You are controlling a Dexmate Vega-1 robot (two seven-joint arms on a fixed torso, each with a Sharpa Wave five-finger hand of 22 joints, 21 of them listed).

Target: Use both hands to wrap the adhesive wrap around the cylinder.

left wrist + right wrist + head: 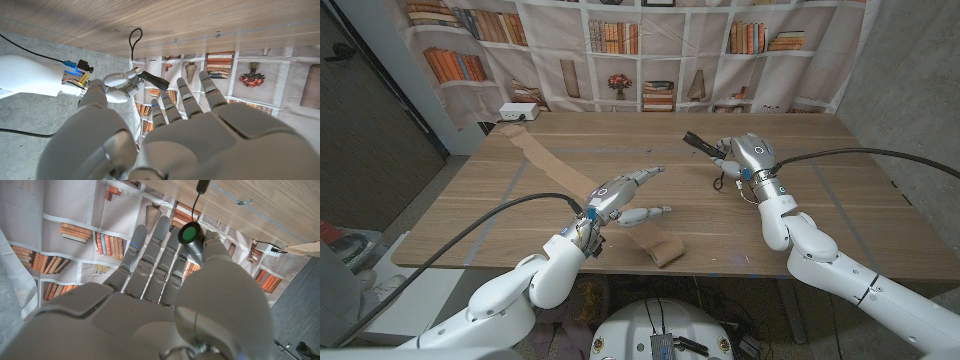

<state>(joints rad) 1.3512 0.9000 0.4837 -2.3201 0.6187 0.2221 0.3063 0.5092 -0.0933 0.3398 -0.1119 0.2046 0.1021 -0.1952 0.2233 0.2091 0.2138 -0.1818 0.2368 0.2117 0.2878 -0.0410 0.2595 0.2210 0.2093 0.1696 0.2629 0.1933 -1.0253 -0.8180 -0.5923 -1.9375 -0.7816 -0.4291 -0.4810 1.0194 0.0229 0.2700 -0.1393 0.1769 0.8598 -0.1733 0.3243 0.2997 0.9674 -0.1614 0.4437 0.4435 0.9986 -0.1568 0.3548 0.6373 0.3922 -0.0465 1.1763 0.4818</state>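
1. On the desk (800,200), the adhesive wrap (555,165) trails from the far left corner to a rolled-up end just beside your left hand (620,195), whose fingers (192,100) are spread, holding nothing.
2. Your right hand (740,160), up off the surface, pinches the dark cylinder (700,143) with its wrist loop (135,36) hanging.
3. Bring the cylinder down to the wrap's end, pin the strip, then roll.
4. Mid-desk is open; the rolled-up end sits near the front edge.

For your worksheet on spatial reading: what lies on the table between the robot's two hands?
In the head view, only bare wood separates the left hand from the right hand, which holds a black flashlight-like cylinder with a cord loop.
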